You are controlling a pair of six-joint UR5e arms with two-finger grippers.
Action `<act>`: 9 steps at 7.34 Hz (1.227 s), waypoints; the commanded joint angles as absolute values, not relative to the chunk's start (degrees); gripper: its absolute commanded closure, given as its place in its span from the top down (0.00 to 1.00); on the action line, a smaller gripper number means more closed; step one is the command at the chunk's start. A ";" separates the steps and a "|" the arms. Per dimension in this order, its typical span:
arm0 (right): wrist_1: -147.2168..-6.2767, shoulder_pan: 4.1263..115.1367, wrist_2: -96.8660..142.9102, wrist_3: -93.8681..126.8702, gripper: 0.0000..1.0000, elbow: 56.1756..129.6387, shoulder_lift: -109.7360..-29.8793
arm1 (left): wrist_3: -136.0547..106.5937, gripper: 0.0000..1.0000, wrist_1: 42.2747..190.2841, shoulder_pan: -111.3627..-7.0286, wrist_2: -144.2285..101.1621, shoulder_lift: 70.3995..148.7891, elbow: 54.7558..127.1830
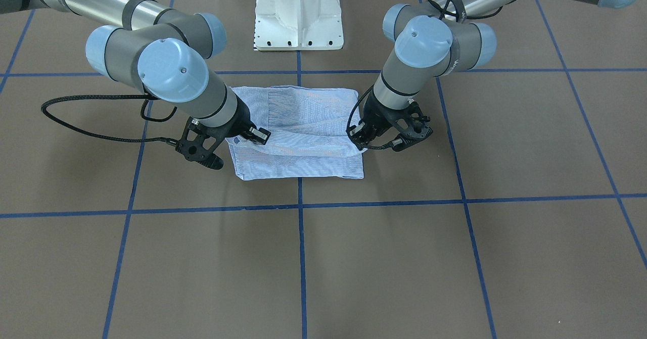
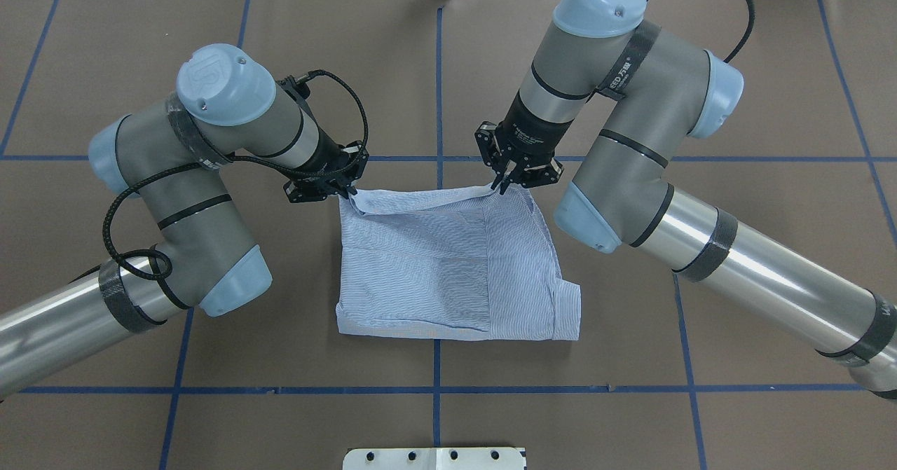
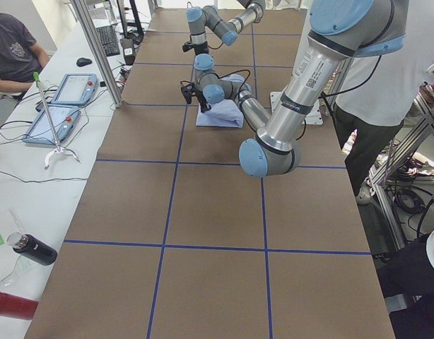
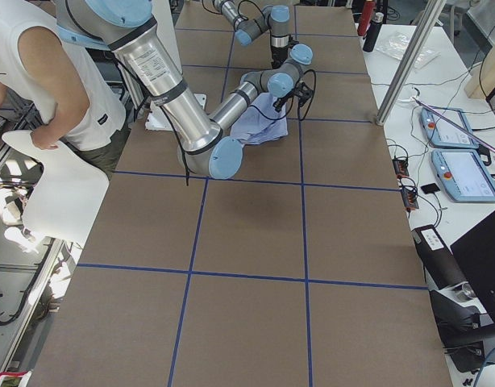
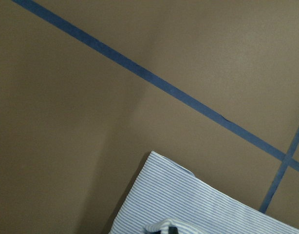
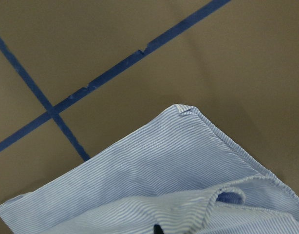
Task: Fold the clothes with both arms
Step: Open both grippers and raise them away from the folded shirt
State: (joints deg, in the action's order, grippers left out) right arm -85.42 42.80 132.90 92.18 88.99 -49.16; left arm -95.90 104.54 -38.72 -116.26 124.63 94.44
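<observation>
The light blue-and-white striped shirt (image 2: 448, 267) lies folded into a rough rectangle on the brown table, near its middle (image 1: 303, 137). My left gripper (image 2: 345, 191) is shut on the far left corner of the top layer, on the right in the front-facing view (image 1: 357, 138). My right gripper (image 2: 499, 188) is shut on the far right corner (image 1: 252, 136). The pinched far edge is raised slightly and sags between them. Each wrist view shows striped cloth (image 5: 208, 209) (image 6: 178, 165) gathered at a dark fingertip on the bottom edge. Collar, label and buttons are hidden.
The white pedestal base (image 1: 299, 13) stands on the robot's side of the shirt. Blue tape lines (image 2: 438, 71) grid the brown table. A side table with teach pendants (image 3: 61, 92) and a seated person (image 3: 12, 49) show in the left view; a standing person (image 4: 62, 89) shows in the right view.
</observation>
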 commanded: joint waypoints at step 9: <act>-92.04 55.25 123.92 55.59 1.00 94.99 -54.83 | -53.03 1.00 89.91 -58.13 -117.07 104.00 118.04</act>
State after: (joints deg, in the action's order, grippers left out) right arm -85.39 50.92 123.82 69.55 93.33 -53.00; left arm -65.46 90.00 -53.01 -116.83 107.54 117.41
